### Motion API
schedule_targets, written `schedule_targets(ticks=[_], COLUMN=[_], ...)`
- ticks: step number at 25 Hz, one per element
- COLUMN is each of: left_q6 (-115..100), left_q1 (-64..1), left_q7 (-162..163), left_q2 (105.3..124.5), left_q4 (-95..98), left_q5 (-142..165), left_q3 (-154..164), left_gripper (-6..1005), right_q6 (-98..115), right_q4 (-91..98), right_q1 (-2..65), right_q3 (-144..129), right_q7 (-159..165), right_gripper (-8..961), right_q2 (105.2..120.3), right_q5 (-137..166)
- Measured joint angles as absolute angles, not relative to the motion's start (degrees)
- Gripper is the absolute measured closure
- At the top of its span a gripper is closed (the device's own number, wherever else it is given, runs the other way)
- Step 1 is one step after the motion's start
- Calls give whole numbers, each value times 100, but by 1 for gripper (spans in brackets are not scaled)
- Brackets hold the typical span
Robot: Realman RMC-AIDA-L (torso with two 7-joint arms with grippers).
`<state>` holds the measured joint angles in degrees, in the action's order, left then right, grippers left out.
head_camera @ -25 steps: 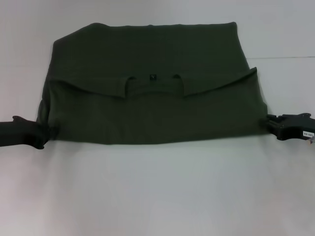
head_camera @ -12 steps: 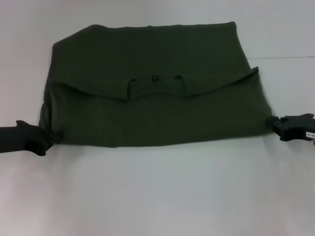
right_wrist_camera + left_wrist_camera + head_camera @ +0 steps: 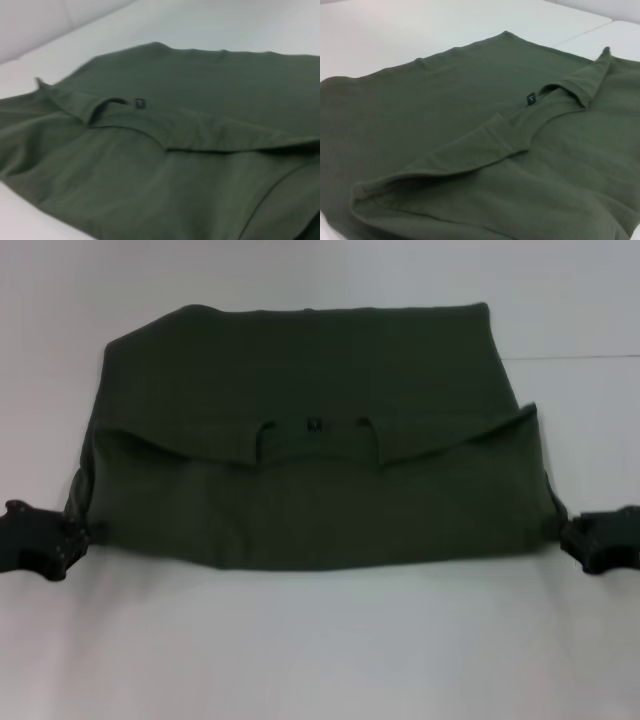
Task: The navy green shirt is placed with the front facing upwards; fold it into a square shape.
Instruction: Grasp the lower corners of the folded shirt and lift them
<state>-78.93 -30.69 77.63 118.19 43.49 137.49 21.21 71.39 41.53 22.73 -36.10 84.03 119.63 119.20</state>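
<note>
Green shirt (image 3: 310, 440) lies folded on white table (image 3: 320, 650) — left pincer (image 3: 50, 540), right pincer (image 3: 595, 540) flanking, both holding cloth.

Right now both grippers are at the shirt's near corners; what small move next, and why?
Probably draw the left gripper and right gripper toward the near side, pulling the navy green shirt along. The shirt lies flat on the white table, collar edge across the middle, near edge straight. The head view shows that both grippers hold cloth.
</note>
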Motion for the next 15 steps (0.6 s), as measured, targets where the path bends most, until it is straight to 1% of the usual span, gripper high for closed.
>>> schedule_targets(ticks=[8, 15], left_q6=[-8571, -9533], left_q1=[-2605, -2066], left_q7=[7477, 6900], left_q2=[11894, 12121], left_q4=[4796, 5449], left_q5=[13747, 13740], left_q3=[2075, 1692], left_gripper=[920, 915], right_q6=[8413, 9079], right_q4=[4390, 4393], right_q1=[1742, 1326], right_q3=[-3077, -2877], right_q7=[7817, 7327], right_gripper=[921, 920], right_q2=[11970, 11971], right_q5=[11788, 11788])
